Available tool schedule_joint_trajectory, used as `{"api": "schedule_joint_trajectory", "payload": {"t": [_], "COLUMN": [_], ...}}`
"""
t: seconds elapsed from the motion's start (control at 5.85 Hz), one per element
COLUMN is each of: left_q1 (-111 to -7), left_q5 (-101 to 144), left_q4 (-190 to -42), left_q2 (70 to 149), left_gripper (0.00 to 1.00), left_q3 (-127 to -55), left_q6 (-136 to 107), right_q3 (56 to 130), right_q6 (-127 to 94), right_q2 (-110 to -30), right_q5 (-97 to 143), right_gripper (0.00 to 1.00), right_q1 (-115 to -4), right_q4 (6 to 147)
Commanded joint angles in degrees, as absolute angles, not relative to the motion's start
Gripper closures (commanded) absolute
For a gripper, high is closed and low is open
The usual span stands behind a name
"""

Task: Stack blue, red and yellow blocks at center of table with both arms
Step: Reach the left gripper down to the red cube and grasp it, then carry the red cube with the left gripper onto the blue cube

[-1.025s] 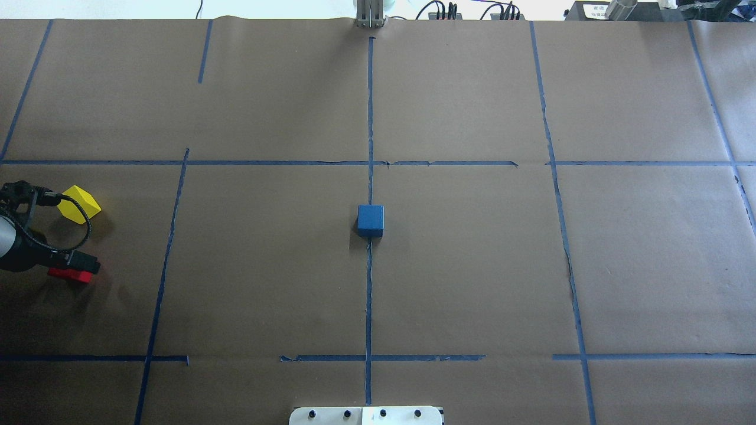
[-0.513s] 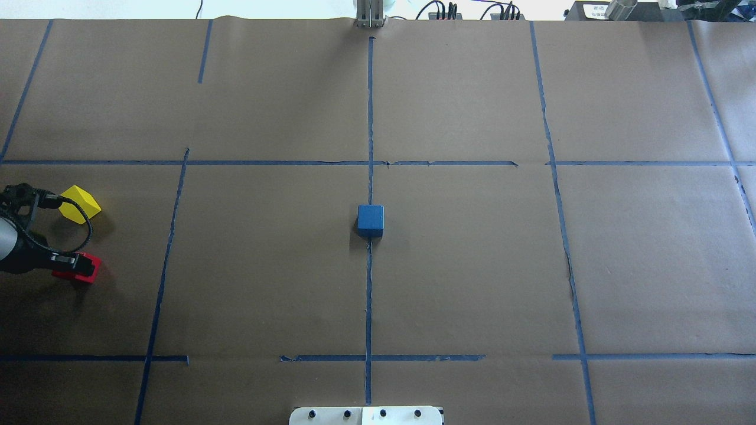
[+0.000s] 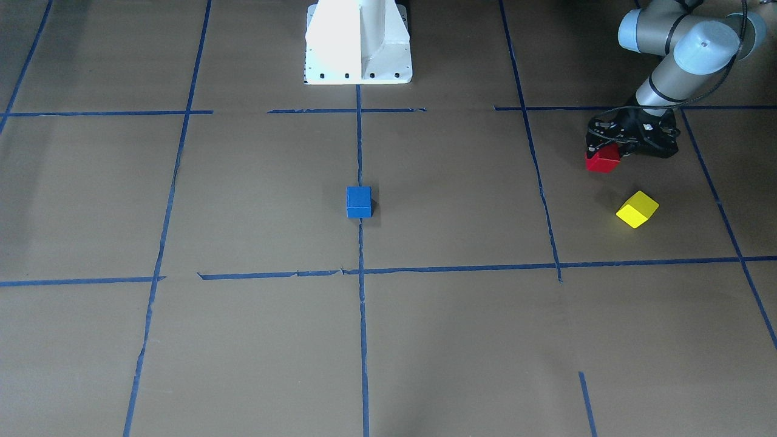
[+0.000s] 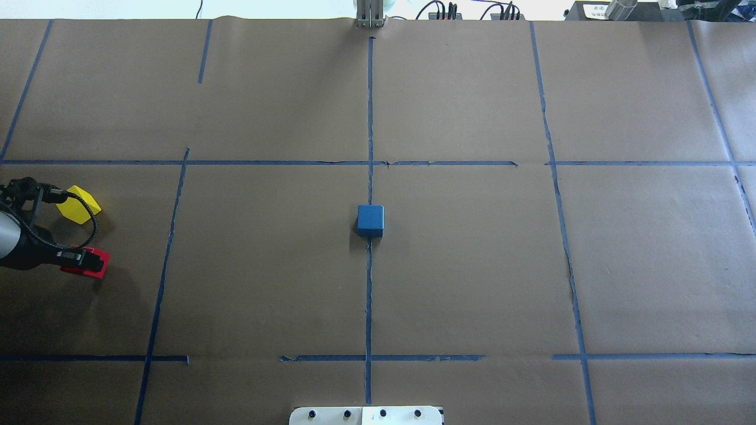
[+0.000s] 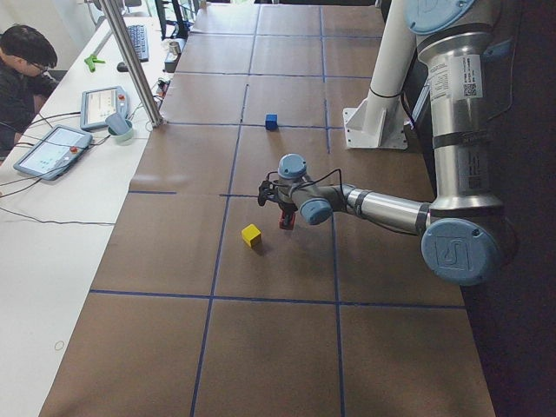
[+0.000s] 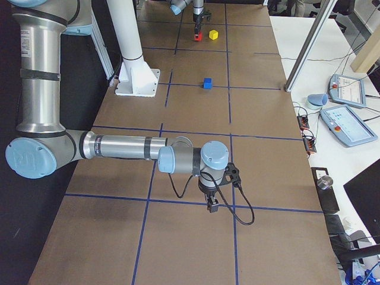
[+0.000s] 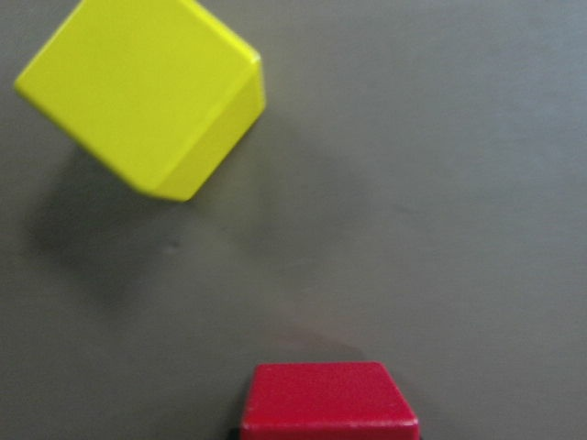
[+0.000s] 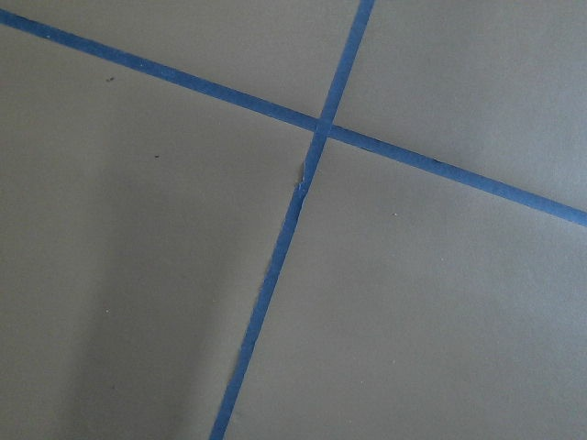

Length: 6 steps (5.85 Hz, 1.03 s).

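I am gripping the red block (image 3: 601, 162) in my left tool (image 3: 604, 156), which is closed on it out at my left end of the counter (image 3: 461, 340). The yellow block (image 3: 637, 209) is lying near it but apart, turned at an angle to the tape lines. The blue block (image 3: 359, 202) is sitting at the counter's middle, on the centre tape line. My right tool (image 6: 212, 206) is hanging low near a tape line at the other end; I cannot tell whether it is wide or narrow.

A robotics lab: tape-gridded paper-covered table (image 4: 472, 88), teach pendants (image 5: 50, 149) and an operator (image 5: 19, 69) alongside.
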<state>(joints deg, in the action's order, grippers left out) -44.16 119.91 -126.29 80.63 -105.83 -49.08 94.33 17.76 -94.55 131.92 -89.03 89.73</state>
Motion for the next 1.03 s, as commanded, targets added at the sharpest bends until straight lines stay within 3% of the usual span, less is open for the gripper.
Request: {"api": "schedule_joint_trajectory", "payload": {"t": [0.0, 0.34, 0.85], "left_q1": [-44.21, -38.20, -32.52], "left_q5": [119.97, 119.80, 113.82], "left_q4": [-108.96, -80.62, -79.53], "left_q2": [90.35, 115.72, 139.24], "left_gripper": [0.91, 0.92, 0.93], "left_q3": [-112.55, -112.68, -93.42], "left_q6": [-49.48, -56.46, -68.79], "right_q3": [94.31, 94.31, 94.22], "right_q6": [17.67, 17.58, 17.67], "right_q2": [-94.66, -94.66, -94.66], "right_q5": [131.92, 132.01, 132.01], "right_gripper": [0.00, 0.00, 0.00], "right_q1": [-89.03, -88.95, -89.03], "right_q4": [89.74, 89.74, 89.74]}}
